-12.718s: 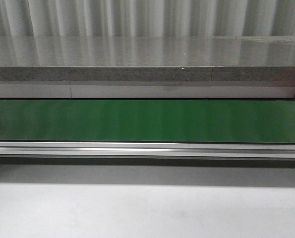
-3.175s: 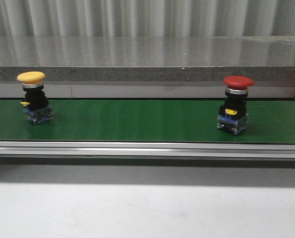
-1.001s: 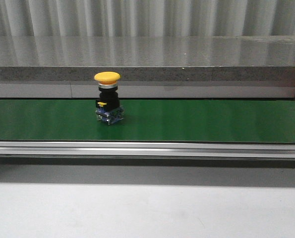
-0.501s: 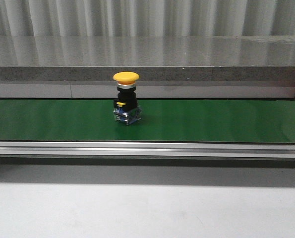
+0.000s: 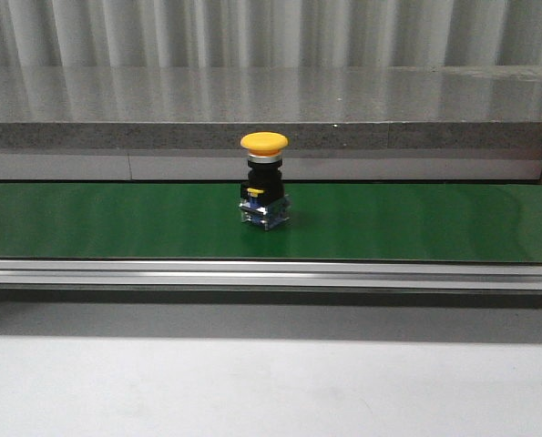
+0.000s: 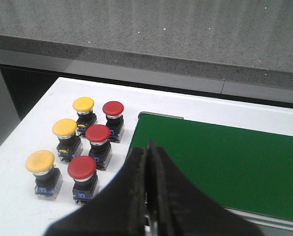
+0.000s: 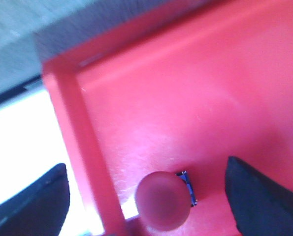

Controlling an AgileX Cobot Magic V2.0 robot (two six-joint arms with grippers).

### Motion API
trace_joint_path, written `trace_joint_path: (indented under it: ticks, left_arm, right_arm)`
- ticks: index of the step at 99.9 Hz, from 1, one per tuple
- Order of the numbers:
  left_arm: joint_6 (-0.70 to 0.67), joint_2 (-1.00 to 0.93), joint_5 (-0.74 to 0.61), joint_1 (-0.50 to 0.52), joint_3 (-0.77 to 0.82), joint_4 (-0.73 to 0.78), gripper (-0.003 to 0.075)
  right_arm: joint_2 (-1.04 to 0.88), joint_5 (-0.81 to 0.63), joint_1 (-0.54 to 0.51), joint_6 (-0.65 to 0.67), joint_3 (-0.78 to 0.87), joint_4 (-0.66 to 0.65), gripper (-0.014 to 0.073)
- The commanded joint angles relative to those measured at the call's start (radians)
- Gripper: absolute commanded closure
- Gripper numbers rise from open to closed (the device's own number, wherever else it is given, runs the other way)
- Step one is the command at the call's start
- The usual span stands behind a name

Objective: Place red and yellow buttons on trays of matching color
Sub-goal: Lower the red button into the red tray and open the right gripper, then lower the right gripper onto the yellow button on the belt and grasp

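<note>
Red button (image 7: pixel 163 200) sits upright in the red tray (image 7: pixel 195 98), near its corner wall, between the right gripper's (image 7: pixel 146 196) wide-spread fingers (image 7: pixel 33 204), not gripped.

Yellow button (image 5: pixel 264 180) stands upright mid-belt on the green conveyor (image 5: pixel 416 223): yellow mushroom cap, black body.

Left gripper (image 6: pixel 147 196): fingers pressed together, empty. Six spare buttons (image 6: pixel 98 133) stand on the white counter (image 6: pixel 18 196), left of the belt end.

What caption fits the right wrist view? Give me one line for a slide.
Open right gripper above a red button sitting inside the red tray.
</note>
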Motion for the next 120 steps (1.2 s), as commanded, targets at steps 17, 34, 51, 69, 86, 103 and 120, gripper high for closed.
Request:
trace_joint_path:
  ticks: [17, 34, 51, 69, 86, 103, 120]
  left_arm:
    - [-0.007, 0.003, -0.077, 0.001, -0.025, -0.002, 0.0741]
    - [-0.007, 0.003, -0.077, 0.001, -0.025, -0.002, 0.0741]
    - [-0.007, 0.003, -0.077, 0.001, -0.025, -0.002, 0.0741]
    - [-0.007, 0.003, -0.077, 0.001, -0.025, -0.002, 0.0741]
    - [-0.007, 0.003, -0.077, 0.001, -0.025, -0.002, 0.0741]
    - [-0.007, 0.003, -0.077, 0.001, -0.025, -0.002, 0.0741]
    - [-0.007, 0.003, -0.077, 0.001, -0.025, -0.002, 0.0741]
  right_arm:
    - [-0.295, 0.017, 0.068, -0.06, 0.03, 0.021, -0.0041]
    - [-0.487, 0.036, 0.15, -0.071, 0.19, 0.021, -0.0041]
    - [-0.64, 0.095, 0.255, -0.075, 0.339, 0.021, -0.0041]
    - [-0.674, 0.235, 0.362, -0.171, 0.375, 0.021, -0.0041]
    - [-0.652, 0.268, 0.503, -0.202, 0.379, 0.023, -0.0041]
    - [-0.585, 0.225, 0.65, -0.238, 0.379, 0.023, -0.0041]
    - [-0.492, 0.132, 0.755, -0.238, 0.375, 0.023, -0.0041]
